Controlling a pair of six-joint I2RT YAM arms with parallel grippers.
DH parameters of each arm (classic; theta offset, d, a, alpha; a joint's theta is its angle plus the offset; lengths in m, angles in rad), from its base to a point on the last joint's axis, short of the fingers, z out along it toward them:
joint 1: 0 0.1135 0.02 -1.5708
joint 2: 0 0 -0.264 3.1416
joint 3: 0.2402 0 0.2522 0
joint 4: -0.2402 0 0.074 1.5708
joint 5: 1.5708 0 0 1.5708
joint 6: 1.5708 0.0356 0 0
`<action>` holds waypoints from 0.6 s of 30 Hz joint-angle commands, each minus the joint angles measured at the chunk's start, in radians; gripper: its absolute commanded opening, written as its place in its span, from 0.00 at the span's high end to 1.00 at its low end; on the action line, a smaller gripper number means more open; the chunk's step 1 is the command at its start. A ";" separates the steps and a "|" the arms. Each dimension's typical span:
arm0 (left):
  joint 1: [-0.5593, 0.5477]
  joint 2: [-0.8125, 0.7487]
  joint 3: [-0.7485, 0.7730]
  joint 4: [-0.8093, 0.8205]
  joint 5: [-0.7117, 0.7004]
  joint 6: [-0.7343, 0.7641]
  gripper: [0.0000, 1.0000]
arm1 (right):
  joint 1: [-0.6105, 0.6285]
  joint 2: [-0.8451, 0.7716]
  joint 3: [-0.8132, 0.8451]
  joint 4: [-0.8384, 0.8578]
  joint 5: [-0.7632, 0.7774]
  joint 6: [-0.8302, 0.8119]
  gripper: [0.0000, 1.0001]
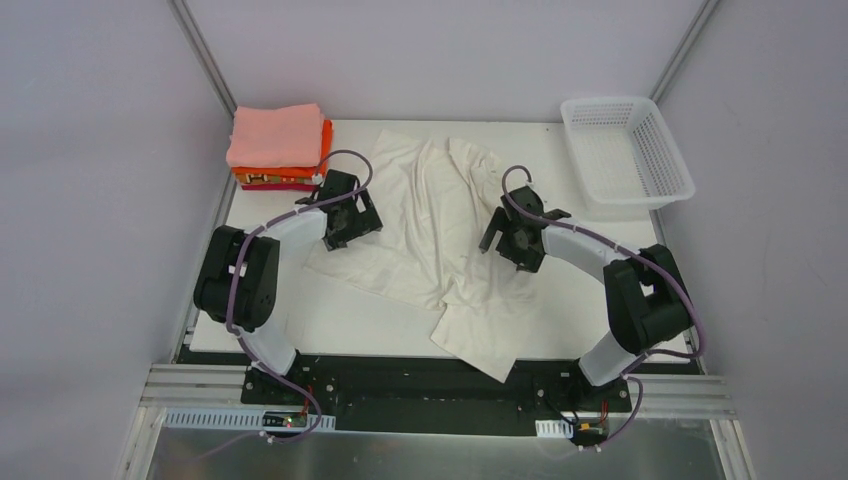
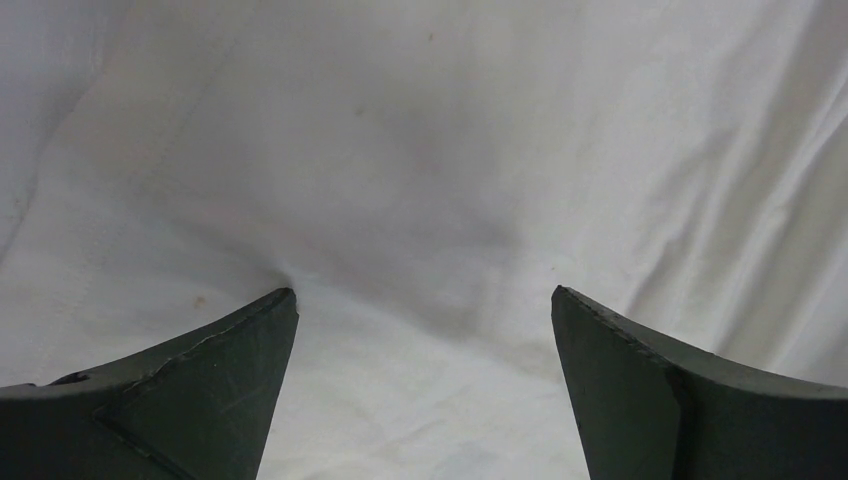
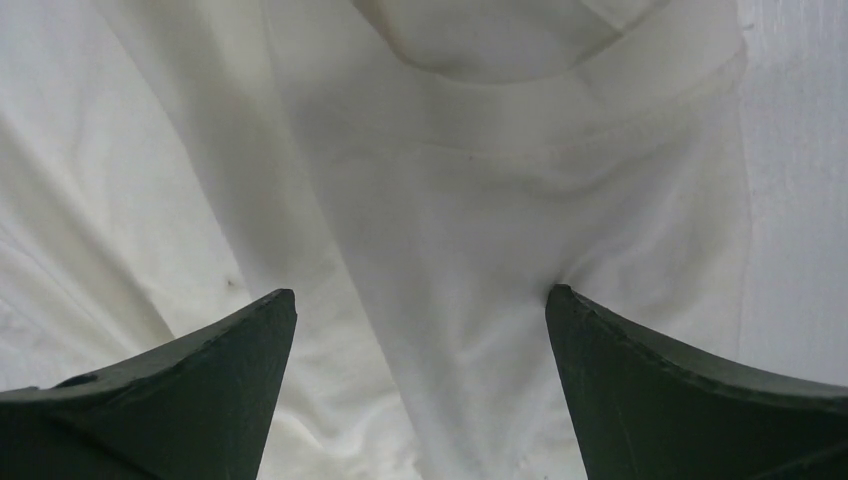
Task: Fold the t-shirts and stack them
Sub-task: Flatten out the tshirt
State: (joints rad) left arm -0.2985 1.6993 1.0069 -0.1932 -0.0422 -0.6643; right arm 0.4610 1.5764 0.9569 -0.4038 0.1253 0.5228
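Note:
A cream-white t-shirt [image 1: 430, 230] lies crumpled and spread across the middle of the table. A folded stack sits at the back left: salmon-pink shirt [image 1: 275, 135] on top, bright orange [image 1: 325, 140] under it, magenta [image 1: 285, 186] at the bottom. My left gripper [image 1: 350, 222] is open, its fingertips pressed down on the shirt's left part, cloth [image 2: 430, 200] filling its view. My right gripper [image 1: 512, 245] is open, down on the shirt's right part close to the neckband [image 3: 560, 95]. Neither holds cloth between its fingers.
A white plastic lattice basket [image 1: 625, 150] stands at the back right, on the table's corner. Grey walls close in both sides. The shirt's lower corner [image 1: 490, 360] hangs over the table's near edge by the black rail.

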 commanded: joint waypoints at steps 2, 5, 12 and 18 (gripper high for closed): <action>0.016 -0.053 -0.095 0.012 0.000 -0.010 0.01 | -0.067 0.088 0.035 0.084 0.006 0.011 0.00; 0.016 -0.123 -0.185 0.010 -0.015 -0.053 0.01 | -0.117 0.109 0.030 0.089 -0.004 0.019 0.01; 0.007 -0.340 -0.433 -0.022 0.069 -0.205 0.01 | -0.229 0.039 -0.033 0.052 -0.009 0.032 0.01; -0.094 -0.638 -0.560 -0.140 -0.003 -0.350 0.01 | -0.235 -0.022 -0.061 -0.006 -0.054 0.042 0.01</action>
State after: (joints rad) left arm -0.3237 1.1950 0.5297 -0.1238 -0.0181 -0.8806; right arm 0.2264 1.5993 0.9257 -0.3218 0.0921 0.5476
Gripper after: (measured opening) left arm 0.990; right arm 0.993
